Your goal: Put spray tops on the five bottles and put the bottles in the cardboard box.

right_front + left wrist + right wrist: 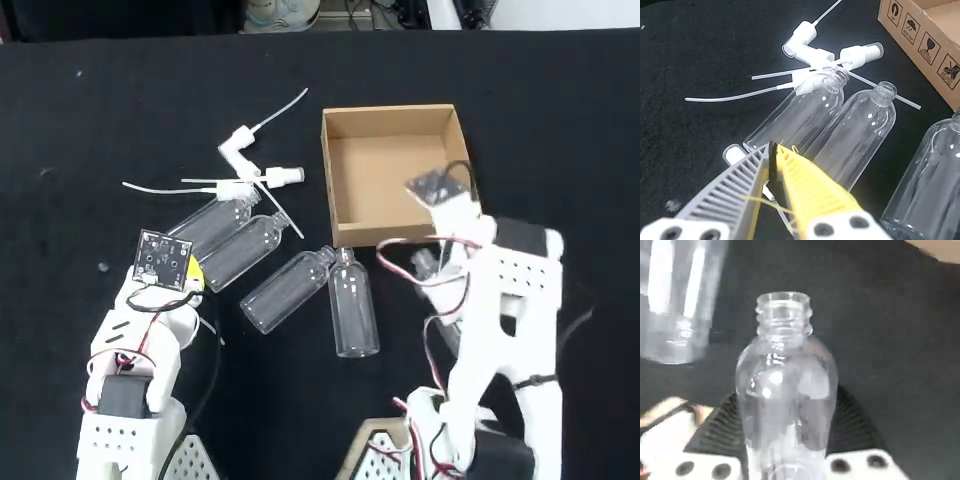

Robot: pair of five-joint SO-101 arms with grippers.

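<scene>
Right gripper [787, 415]: I log it clamped on a clear bottle [785, 365]. The bottle's thread is bare and its neck points away from the wrist. It sits right of table centre, on the near side of the cardboard box [375, 185].

Left gripper [771, 147]: fingers together, and I can confirm nothing between them. It sits near-left, at the base ends of two lying bottles.

Loose bottles [285, 290]: four, lying mid-table and uncapped.

Spray tops [802, 35]: I count four, loose beyond those two bottles' necks, toward the far edge, tubes splayed crosswise. They lie straight ahead of the left gripper, so I judge the left arm nearer to fetch one.
</scene>
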